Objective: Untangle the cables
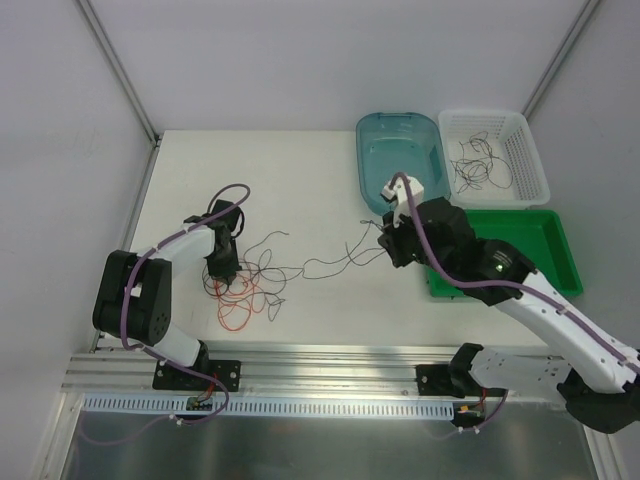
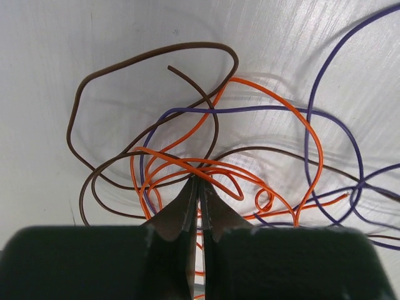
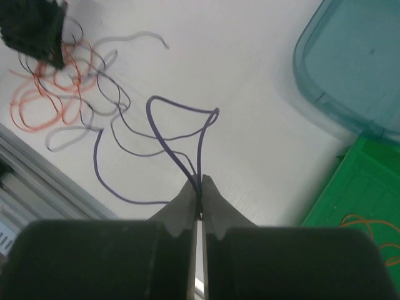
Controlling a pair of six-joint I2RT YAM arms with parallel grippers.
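At table's [image 1: 300, 180] left-front, left claw [image 2: 199, 185] was pinched shut on orange strands [image 2: 165, 157] of cables [image 1: 240, 288], tangled heap flat on table. Right claw [image 3: 200, 185], centre-right, was clamped on purple strand [image 3: 181, 106], which looped and trailed back toward heap. Beyond right claw: teal tub [image 1: 400, 155], green tray [image 1: 530, 240], white basket [image 1: 480, 115] holding more thin wires.
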